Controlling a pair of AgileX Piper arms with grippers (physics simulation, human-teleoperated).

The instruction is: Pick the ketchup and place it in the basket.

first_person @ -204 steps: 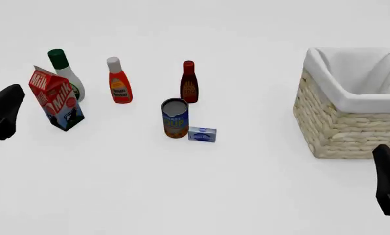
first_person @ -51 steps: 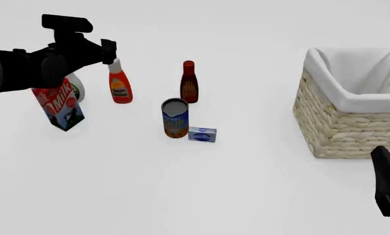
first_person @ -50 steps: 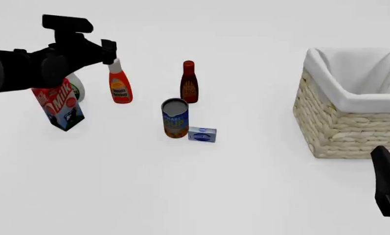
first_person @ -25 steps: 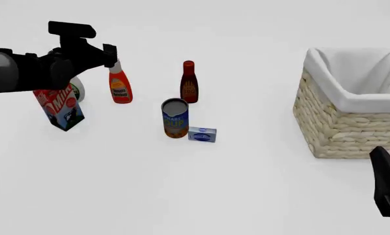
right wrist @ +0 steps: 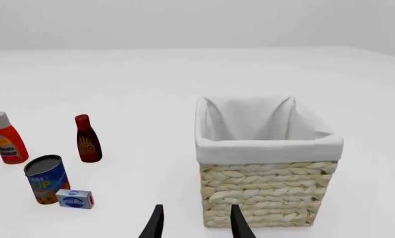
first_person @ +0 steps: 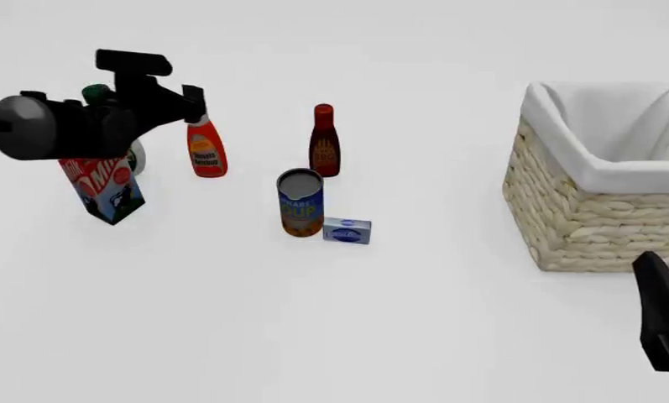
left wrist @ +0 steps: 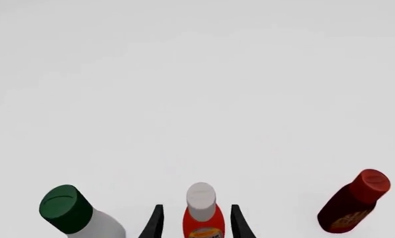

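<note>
My left gripper (first_person: 189, 101) is up at the ketchup (first_person: 206, 149), fingers apart, one on each side of the white cap, not closed on it. Left wrist view shows the ketchup (left wrist: 202, 214) standing upright between my two fingertips (left wrist: 156, 224), a gap on both sides. It's on the table, well apart from the basket (first_person: 603, 180).

Just left of my left gripper: white bottle with green cap (left wrist: 75, 214), mostly hidden behind my arm in the front view. Milk carton (first_person: 99, 185) below my arm, tilted-looking, closed top. To the right of my gripper: maroon bottle with red cap (first_person: 324, 143), upright. Nearer than that, a soup can (first_person: 300, 203), upright, closed grey top, with a small blue-white box (first_person: 347, 230) just beside it, may be touching.

The basket sits far right, wicker walls, white cloth lining (right wrist: 266, 144) folded over the rim. Inside I see only lining, no items; the bottom is not fully visible.

My right gripper (right wrist: 196, 225) is low, near the basket's near side, fingers apart, nothing between them. In the front view only a black part of it shows at the lower right corner.
</note>
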